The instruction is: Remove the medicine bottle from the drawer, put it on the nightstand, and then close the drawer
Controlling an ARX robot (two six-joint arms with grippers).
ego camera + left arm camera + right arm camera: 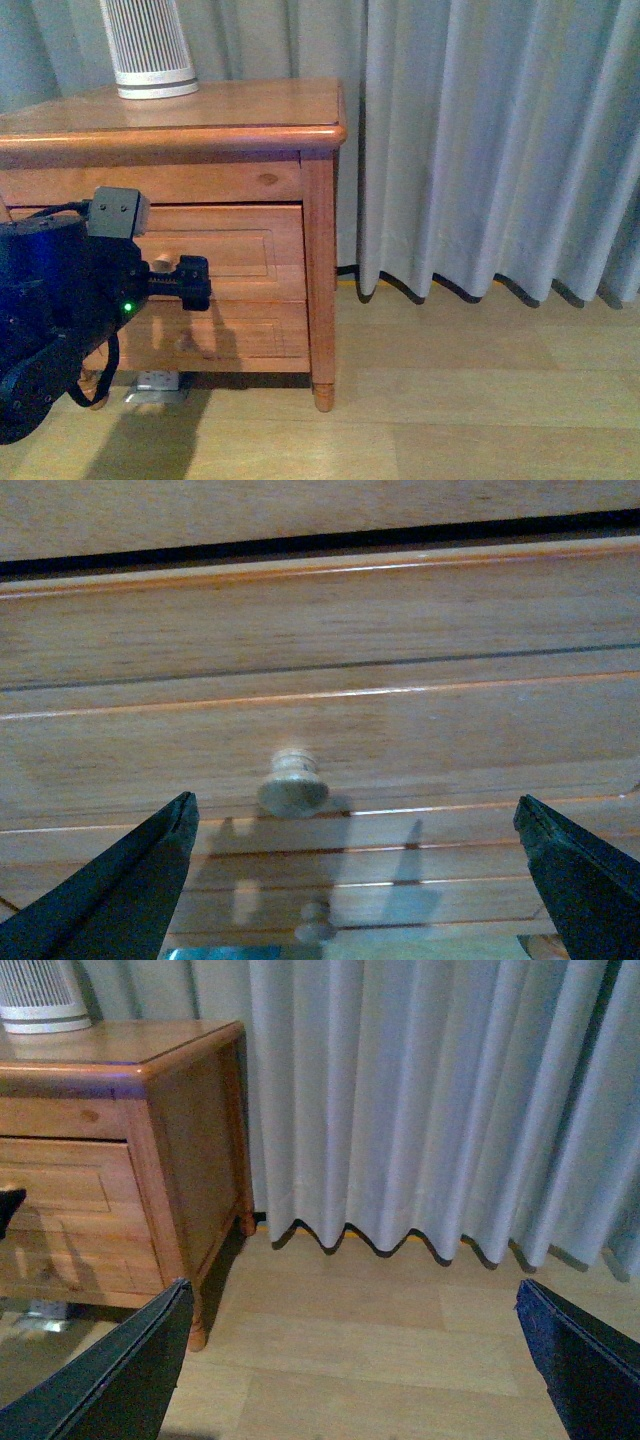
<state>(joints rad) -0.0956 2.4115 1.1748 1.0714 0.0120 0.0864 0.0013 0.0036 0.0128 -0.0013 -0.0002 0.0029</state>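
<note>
The nightstand [250, 110] stands at the left in the front view. Its upper drawer [240, 245] looks pushed in, so its inside is hidden. The medicine bottle is not visible in any view. My left gripper [192, 283] is open, close in front of the drawer's round knob [160, 264]. In the left wrist view the knob [293, 785] sits on the drawer front [420, 720], ahead of my open left gripper [355, 880] and nearer its left-hand finger [130, 880], without touching. My right gripper [350, 1360] is open and empty above the floor, right of the nightstand [190, 1130].
A white-and-grey ribbed device [148, 45] stands on the nightstand top. The lower drawer [250, 330] with its knob [315, 920] is below. A grey curtain [490, 140] hangs to the right, over a pale wooden floor [450, 400]. A white socket strip [155, 382] lies under the nightstand.
</note>
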